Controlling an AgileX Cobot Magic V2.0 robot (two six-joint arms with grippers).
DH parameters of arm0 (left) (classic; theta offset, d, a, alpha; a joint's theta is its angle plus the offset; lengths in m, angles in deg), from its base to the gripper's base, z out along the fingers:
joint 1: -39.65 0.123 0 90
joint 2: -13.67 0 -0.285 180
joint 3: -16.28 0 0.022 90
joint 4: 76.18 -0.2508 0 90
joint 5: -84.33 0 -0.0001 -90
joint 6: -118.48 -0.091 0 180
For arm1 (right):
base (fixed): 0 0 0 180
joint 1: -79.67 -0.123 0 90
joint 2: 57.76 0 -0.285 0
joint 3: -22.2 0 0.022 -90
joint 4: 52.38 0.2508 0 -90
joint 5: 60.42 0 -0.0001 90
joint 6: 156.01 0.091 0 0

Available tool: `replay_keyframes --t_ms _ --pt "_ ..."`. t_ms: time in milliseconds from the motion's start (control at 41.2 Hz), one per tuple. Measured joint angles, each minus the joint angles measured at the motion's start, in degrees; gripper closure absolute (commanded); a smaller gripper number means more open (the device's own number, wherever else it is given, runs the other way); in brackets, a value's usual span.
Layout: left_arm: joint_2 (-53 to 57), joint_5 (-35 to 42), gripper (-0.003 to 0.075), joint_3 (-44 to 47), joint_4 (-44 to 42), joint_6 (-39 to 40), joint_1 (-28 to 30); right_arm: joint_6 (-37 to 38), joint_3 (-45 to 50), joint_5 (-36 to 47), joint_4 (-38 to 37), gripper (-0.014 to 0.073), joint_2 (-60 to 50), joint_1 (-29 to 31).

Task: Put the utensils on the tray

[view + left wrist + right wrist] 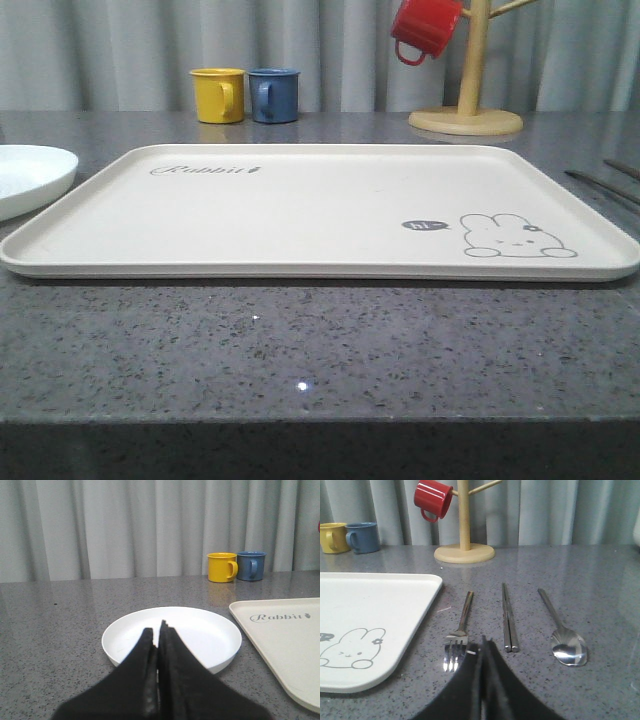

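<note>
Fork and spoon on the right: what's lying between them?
In the right wrist view, the pair of chopsticks lies between the fork and the spoon, side by side, parallel to both, with bare countertop either side.

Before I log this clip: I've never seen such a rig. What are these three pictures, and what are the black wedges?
It is a two-armed table robot. One camera looks forward over the grey counter at the cream rabbit tray, still bare. The other two sit on the wrists. The black wedges are grippers, both shut and holding nothing: the left gripper hovers by the white plate, the right gripper by the fork, chopsticks and spoon. Behind stand a yellow mug, a blue mug and a red mug on a wooden mug tree.
</note>
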Motion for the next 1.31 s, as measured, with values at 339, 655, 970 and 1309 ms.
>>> replay_keyframes --t_ms 339,655,970,1309 --pt "0.0 0.0 0.0738 0.0 0.0 0.0 0.0 0.0 0.0 0.0 0.0 0.0662 0.0 0.0" --pt "0.0 0.0 0.0738 0.0 0.0 0.0 0.0 0.0 0.0 1.1 0.0 0.0662 0.0 0.0" --pt "0.0 2.6 0.0738 -0.8 0.0 0.0 0.0 0.0 -1.8 2.1 1.0 0.0662 0.0 0.0" --pt "-0.9 -10.7 0.0738 -18.8 0.0 0.0 0.0 0.0 -21.6 -13.9 1.0 0.0662 1.6 0.0"
